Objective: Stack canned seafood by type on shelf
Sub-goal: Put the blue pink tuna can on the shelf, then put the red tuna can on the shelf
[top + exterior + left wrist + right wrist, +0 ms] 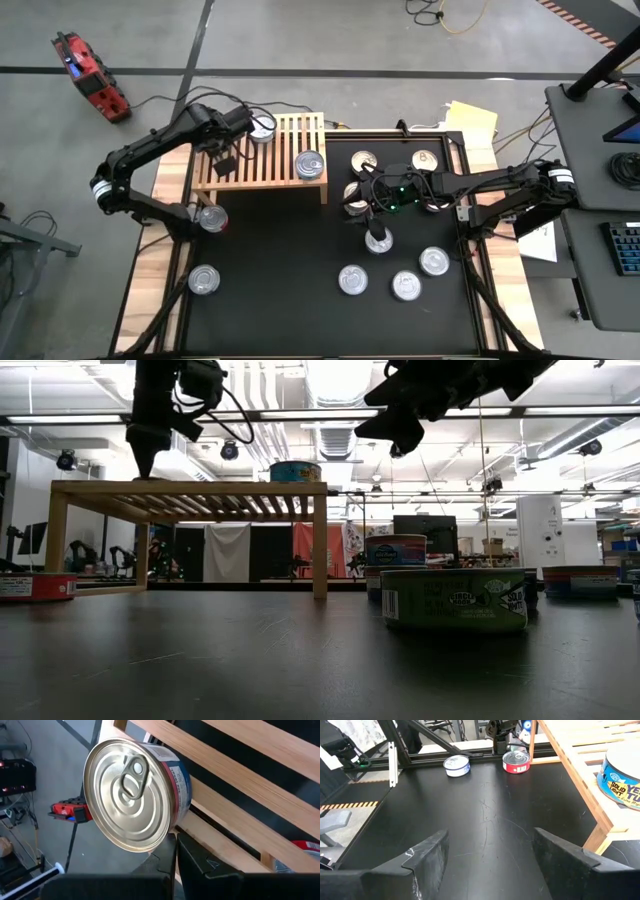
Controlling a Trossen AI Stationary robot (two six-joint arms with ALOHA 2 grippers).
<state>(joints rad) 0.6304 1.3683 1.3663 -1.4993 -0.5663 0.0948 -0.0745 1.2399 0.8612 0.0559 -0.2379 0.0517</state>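
Note:
The light-wood slatted shelf stands at the table's far left. Two tins sit on it: a silver-lidded one with a blue and red label at its far edge, and a blue and yellow one at its right near corner. My left gripper is shut, its tips right beside the far tin. My right gripper is open and hangs above the black mat, over a cluster of tins, with nothing between its fingers. My left gripper has its shut fingertips right at the lid rim of the silver-lidded tin, which rests on the shelf slats. Whether they touch it I cannot tell.
Loose tins lie on the mat: a red one and a silver one at the left, several near the middle, and two at the far right. In the low view, a green-labelled tin stands near.

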